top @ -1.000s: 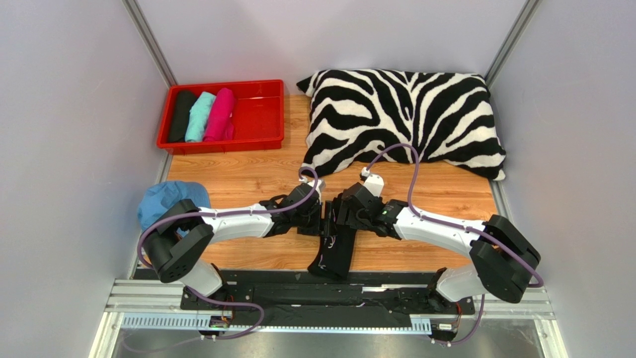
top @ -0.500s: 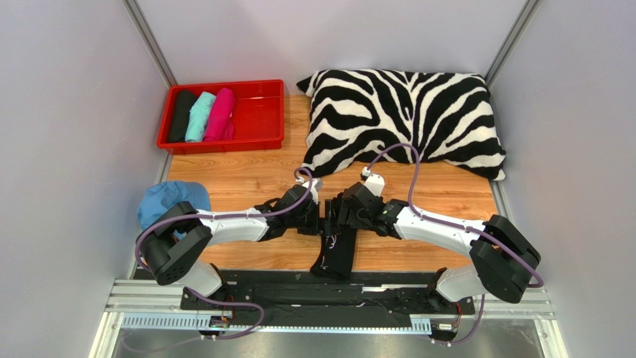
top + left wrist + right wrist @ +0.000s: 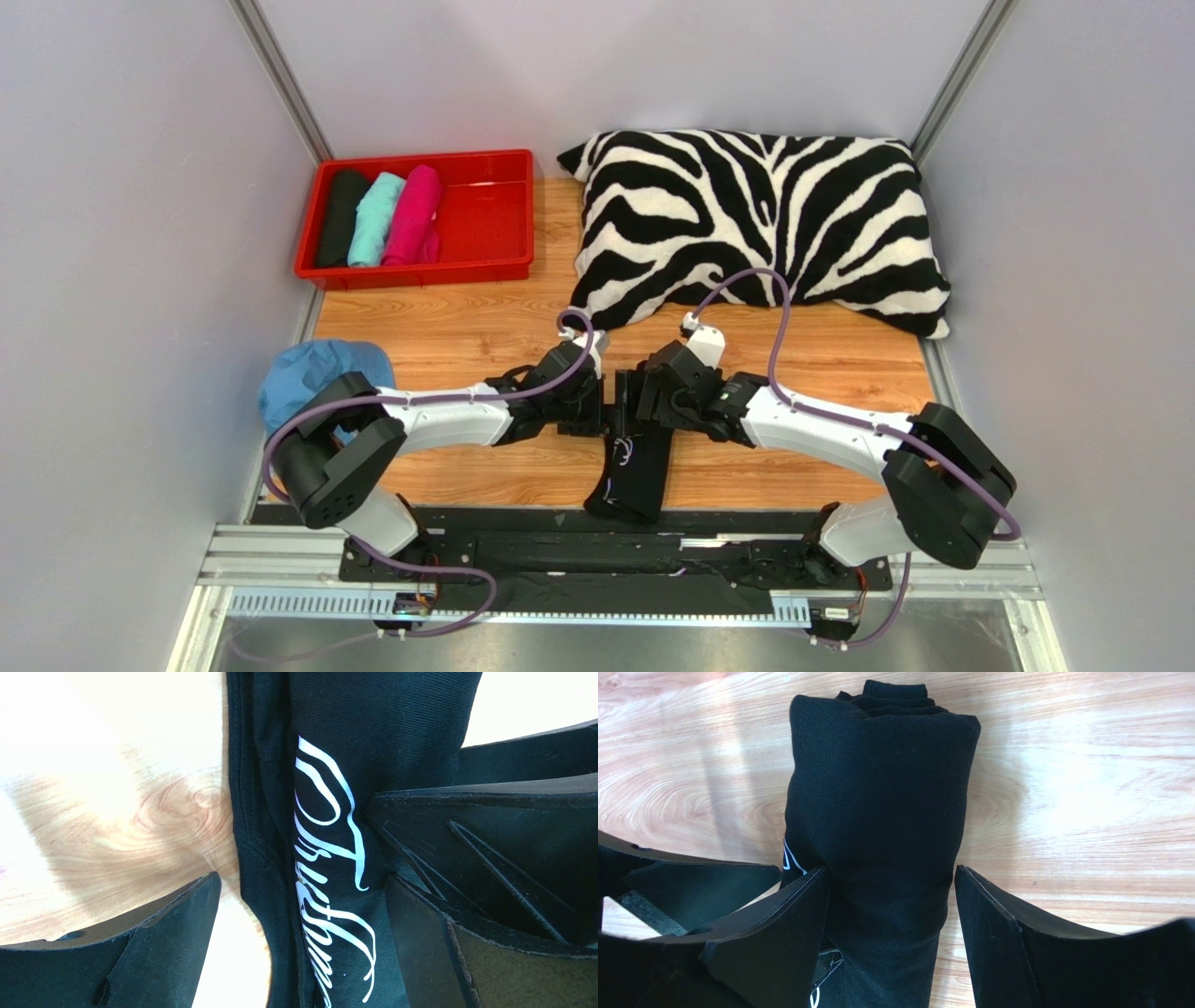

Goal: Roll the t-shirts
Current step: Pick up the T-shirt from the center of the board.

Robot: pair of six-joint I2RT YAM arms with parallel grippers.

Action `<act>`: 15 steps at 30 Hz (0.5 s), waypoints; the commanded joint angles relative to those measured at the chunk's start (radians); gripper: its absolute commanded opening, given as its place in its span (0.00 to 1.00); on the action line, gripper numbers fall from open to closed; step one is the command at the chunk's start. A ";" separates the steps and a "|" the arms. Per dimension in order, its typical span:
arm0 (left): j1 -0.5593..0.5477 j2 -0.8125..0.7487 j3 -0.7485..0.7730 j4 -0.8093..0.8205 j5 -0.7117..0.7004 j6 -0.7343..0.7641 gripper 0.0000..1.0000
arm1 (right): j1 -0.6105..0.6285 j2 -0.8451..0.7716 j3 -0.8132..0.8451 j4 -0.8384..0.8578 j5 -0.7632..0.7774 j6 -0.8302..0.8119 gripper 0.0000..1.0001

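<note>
A large black t-shirt (image 3: 631, 476) with a white script print (image 3: 330, 861) lies as a narrow strip on the wooden table, rolled up along its length. My left gripper (image 3: 302, 882) (image 3: 606, 417) is open and straddles the printed strip, with bare wood showing beside its left finger (image 3: 161, 945). My right gripper (image 3: 889, 871) (image 3: 640, 412) is open around the roll. Its left finger (image 3: 780, 931) touches the cloth, and its right finger (image 3: 1011, 945) stands a little off it. Black (image 3: 341, 217), teal (image 3: 376, 217) and pink (image 3: 415, 214) rolled t-shirts lie in the red tray (image 3: 484, 269).
A zebra-striped pillow (image 3: 758, 210) fills the back right of the table. A bundle of blue cloth (image 3: 316, 375) sits at the left edge beside the left arm. Grey walls close in both sides. The two grippers stand very close together.
My left gripper's jaws have spread wider around the black strip. The right gripper and the t-shirt have stayed where they were.
</note>
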 commanded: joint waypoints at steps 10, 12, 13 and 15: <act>-0.073 0.045 0.046 -0.021 -0.053 -0.040 0.14 | 0.003 -0.004 0.042 -0.081 0.012 -0.011 0.70; -0.073 0.042 0.054 -0.042 -0.059 -0.038 0.07 | 0.001 -0.013 0.051 -0.095 0.021 -0.010 0.70; -0.073 0.041 0.060 -0.047 -0.061 -0.035 0.00 | 0.003 -0.018 0.066 -0.117 0.029 -0.007 0.70; -0.073 0.045 0.071 -0.061 -0.062 -0.031 0.00 | 0.001 -0.039 0.086 -0.140 0.050 -0.005 0.71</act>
